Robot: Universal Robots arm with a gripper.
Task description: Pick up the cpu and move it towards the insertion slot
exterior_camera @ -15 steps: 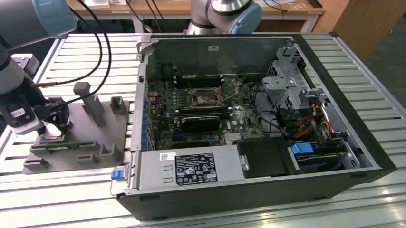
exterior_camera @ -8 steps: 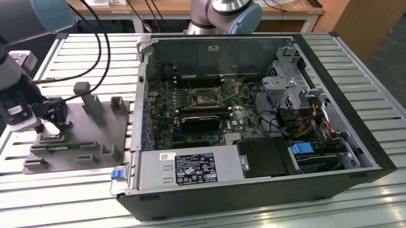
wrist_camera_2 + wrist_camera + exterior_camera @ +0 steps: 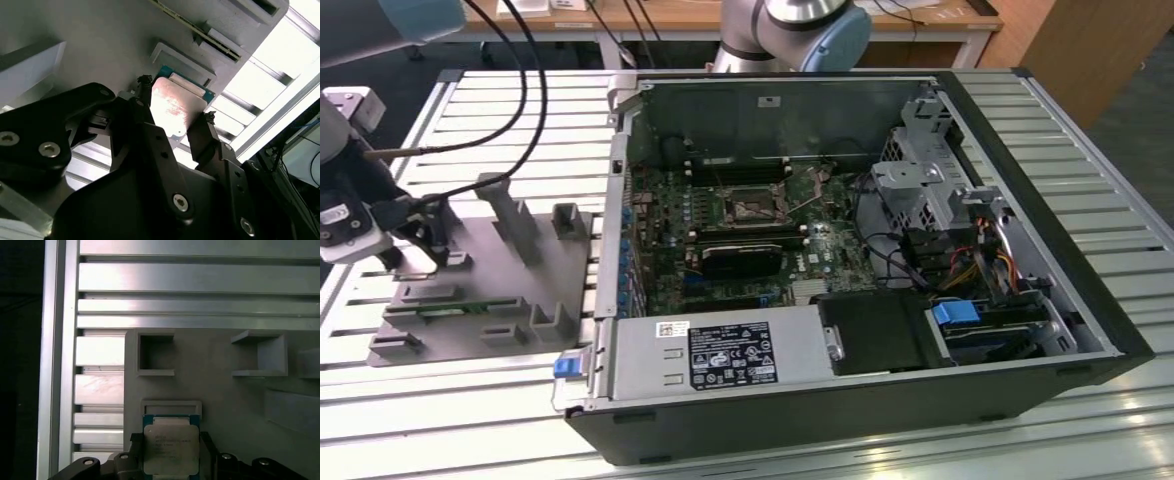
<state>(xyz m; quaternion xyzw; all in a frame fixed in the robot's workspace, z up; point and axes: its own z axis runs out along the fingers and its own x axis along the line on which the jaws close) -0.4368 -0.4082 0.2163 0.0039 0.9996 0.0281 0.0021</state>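
Black gripper [image 3: 177, 100], silver screws [image 3: 180, 202]

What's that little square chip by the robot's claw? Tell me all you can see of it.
The cpu is a small, flat square chip: silvery-grey metal top with faint print, bluish-green rim. It lies level at the grey fixture, beside a low raised bracket; whether it is resting on the fixture or raised off it cannot be told. The gripper straddles two opposite edges, holding it between the fingers.
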